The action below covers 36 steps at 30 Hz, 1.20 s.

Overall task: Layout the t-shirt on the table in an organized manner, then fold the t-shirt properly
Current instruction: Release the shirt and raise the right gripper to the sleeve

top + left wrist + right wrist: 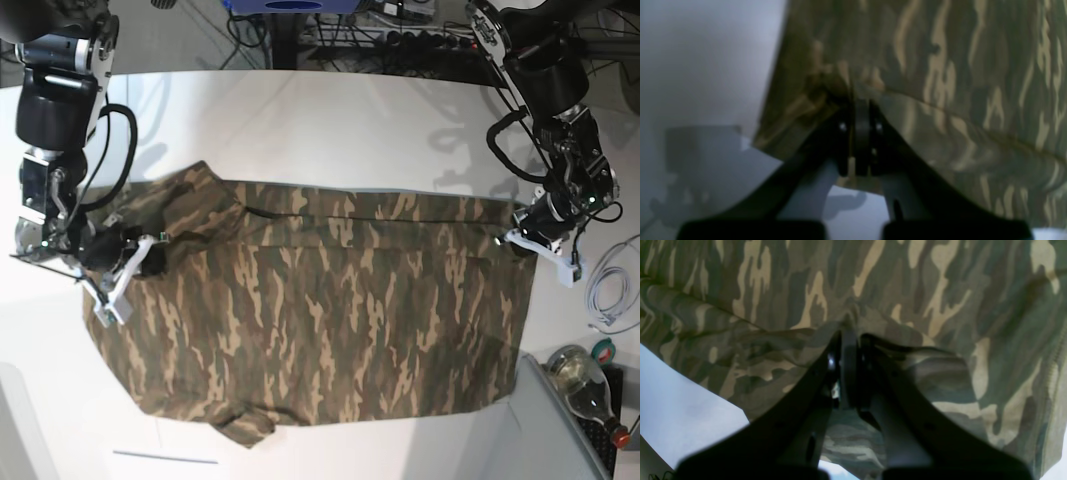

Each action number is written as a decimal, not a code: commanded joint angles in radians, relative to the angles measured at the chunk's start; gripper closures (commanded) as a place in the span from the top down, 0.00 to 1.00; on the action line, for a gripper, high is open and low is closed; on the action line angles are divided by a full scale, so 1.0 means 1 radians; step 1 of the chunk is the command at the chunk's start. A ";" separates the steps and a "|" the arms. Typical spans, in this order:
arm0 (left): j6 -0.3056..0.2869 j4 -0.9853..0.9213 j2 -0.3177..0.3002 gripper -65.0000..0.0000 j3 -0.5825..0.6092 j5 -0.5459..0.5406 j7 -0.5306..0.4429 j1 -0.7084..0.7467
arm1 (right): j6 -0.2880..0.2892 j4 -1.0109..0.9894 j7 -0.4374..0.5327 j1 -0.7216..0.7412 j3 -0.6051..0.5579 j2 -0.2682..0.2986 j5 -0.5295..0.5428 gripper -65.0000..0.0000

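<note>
Stretched lengthwise between them, the t-shirt spans the table — left gripper and right gripper each clenched on an opposite end.

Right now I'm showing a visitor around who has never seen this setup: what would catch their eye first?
The camouflage t-shirt spread wide across the middle of the white table. Next, the two black arms at its ends: the right gripper pinches the cloth at the base view's left, the left gripper at its right. A glass bottle lies off the table's near right corner.
</note>
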 commanded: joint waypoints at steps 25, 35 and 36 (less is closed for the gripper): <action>0.215 -0.072 -0.012 0.00 0.006 -0.013 -0.179 -0.048 | 0.004 0.022 0.022 0.017 0.003 0.010 0.014 0.02; 0.215 -0.074 -0.011 0.35 0.007 -0.013 -0.176 -0.104 | 0.004 0.073 0.022 0.011 0.107 0.001 0.016 0.43; 0.215 -0.074 -0.011 0.50 0.007 -0.013 -0.177 -0.107 | 0.004 0.084 0.022 0.011 0.121 0.001 0.016 0.50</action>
